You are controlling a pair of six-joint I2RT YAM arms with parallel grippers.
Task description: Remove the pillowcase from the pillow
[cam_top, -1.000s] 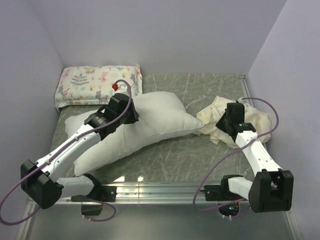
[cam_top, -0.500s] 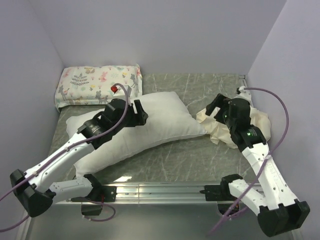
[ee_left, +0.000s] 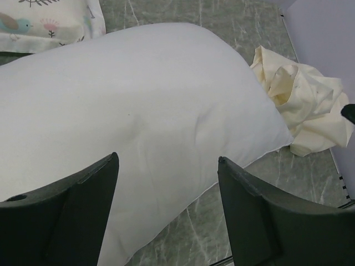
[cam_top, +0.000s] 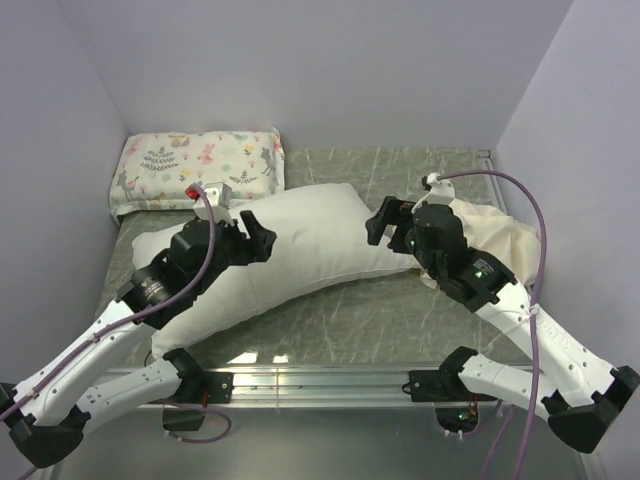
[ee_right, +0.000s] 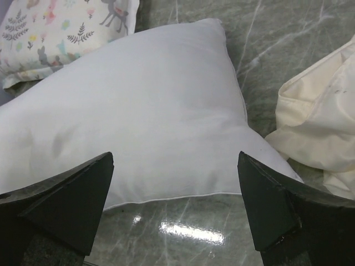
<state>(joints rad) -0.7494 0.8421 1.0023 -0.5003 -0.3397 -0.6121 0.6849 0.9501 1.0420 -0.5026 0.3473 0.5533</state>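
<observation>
Both grippers have let go and lifted since a second ago; the right arm swung left off the pillowcase (cam_top: pixel 500 235). Left gripper (ee_left: pixel 167 160): fingers wide apart above the pillow (cam_top: pixel 310 245), holding nothing. Right gripper (ee_right: pixel 175 158): agape over the pillow's right corner. Pillowcase crumpled on the table (cam_top: pixel 400 310), far right, against that corner.

The white pillow (ee_right: pixel 138 116) fills the middle, lying uncovered. At three o'clock the crumpled cream pillowcase (ee_right: pixel 321 127) rests against the pillow's corner. A small printed pillow (ee_right: pixel 61 33) sits at eleven o'clock. Two black fingers (ee_right: pixel 61 199) stand wide apart at seven and five o'clock, above the marbled tabletop (ee_right: pixel 277 39).
</observation>
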